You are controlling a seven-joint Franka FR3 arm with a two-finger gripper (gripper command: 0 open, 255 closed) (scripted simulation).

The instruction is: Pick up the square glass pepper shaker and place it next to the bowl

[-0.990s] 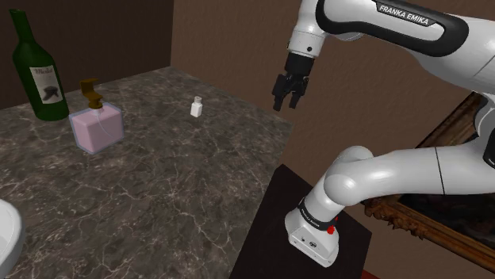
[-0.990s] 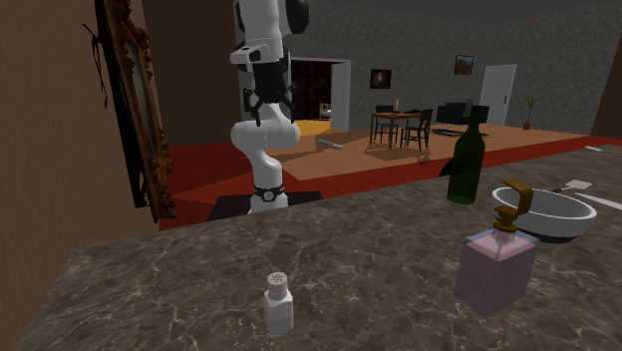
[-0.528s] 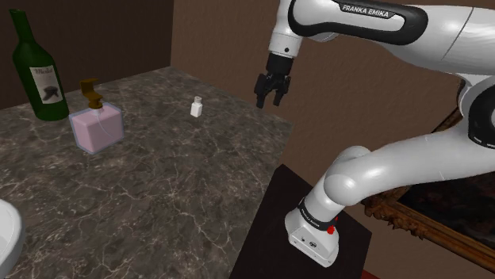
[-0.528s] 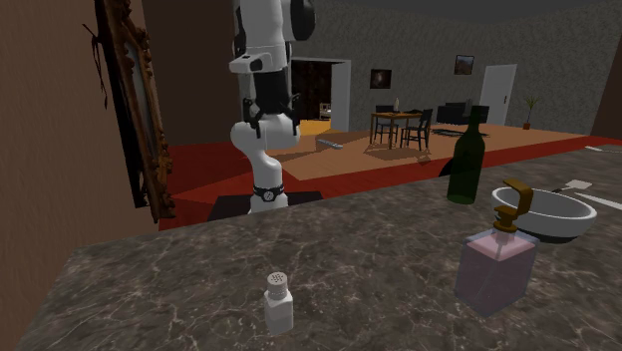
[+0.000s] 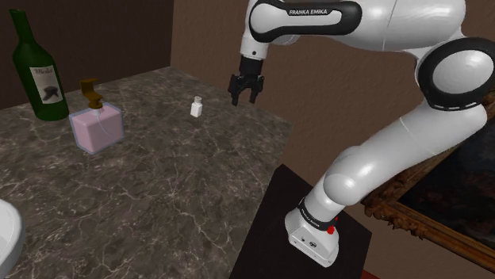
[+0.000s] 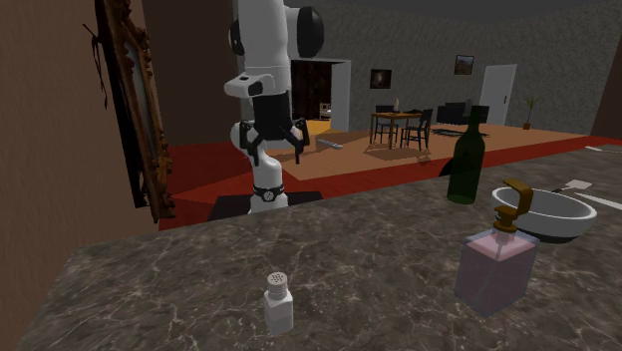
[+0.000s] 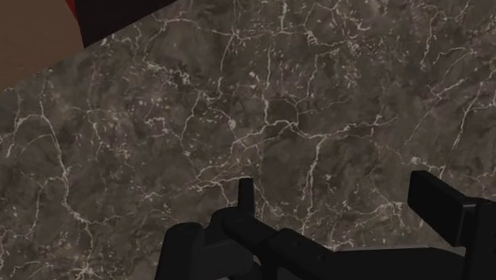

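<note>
Gripper: your gripper (image 5: 245,97) (image 6: 272,142) (image 7: 340,196) is hanging in the air over the table's corner on the stand side, pointing down. Its fingers (image 7: 246,192) are standing well apart and are clasping nothing.
Pepper shaker: the pepper shaker (image 5: 196,107) (image 6: 278,304), small and pale with a holed cap, is standing upright on the table. It is sitting close to the edge that runs along the brown wall, toward the gripper's corner. You are seeing clear space between it and the gripper.
Bowl: the white bowl (image 5: 7,230) (image 6: 558,221) is sitting at the opposite end of the table, well apart from the shaker.
Soap dispenser: a pink square dispenser (image 5: 96,128) (image 6: 495,267) with a brown pump is standing upright between the shaker and the bottle.
Bottle: a dark green wine bottle (image 5: 36,73) (image 6: 466,160) is standing upright near the wall-side edge, beyond the dispenser.
Table: the table (image 5: 174,186) (image 6: 379,249) (image 7: 238,95) is showing dark stone with pale veining. In the wrist view you are looking straight down on it, with one edge crossing a corner of the frame.
Stand: the black stand (image 5: 278,238) is sitting against the table's side edge, carrying the arm's base.
</note>
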